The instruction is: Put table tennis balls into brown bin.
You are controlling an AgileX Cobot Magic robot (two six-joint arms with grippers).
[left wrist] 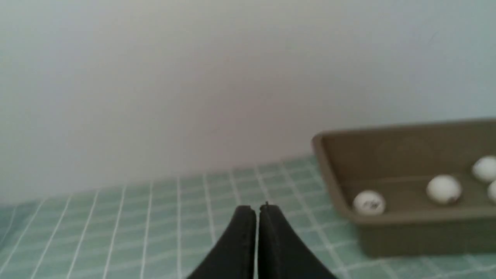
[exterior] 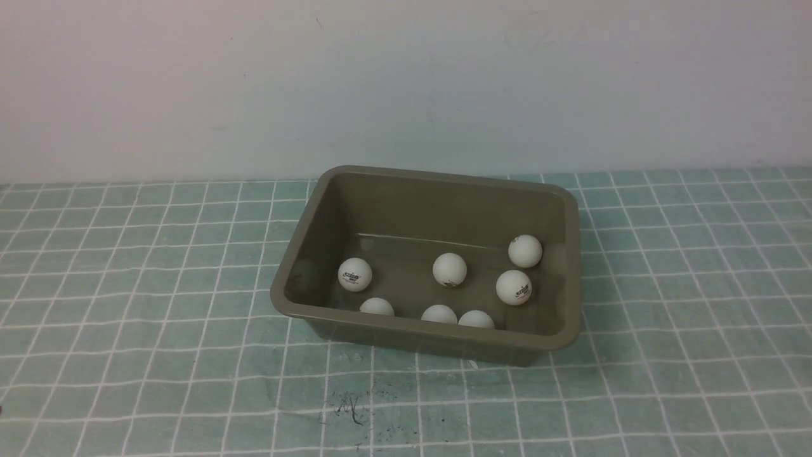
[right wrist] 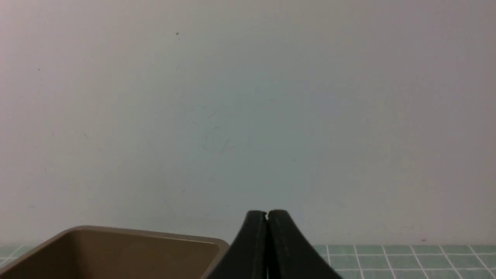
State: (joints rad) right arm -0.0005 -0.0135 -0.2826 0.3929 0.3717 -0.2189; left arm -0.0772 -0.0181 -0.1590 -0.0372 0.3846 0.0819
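Seven table tennis balls (exterior: 450, 269) sit inside the brown bin (exterior: 292, 279) on the table (exterior: 127, 355).
Left gripper (left wrist: 257, 211) and right gripper (right wrist: 267, 216) both pressed together, holding nothing.

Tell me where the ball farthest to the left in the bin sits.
In the front view, that ball lies on the floor of the brown bin, near its left wall, logo facing the camera, with another ball just in front of it by the near wall.
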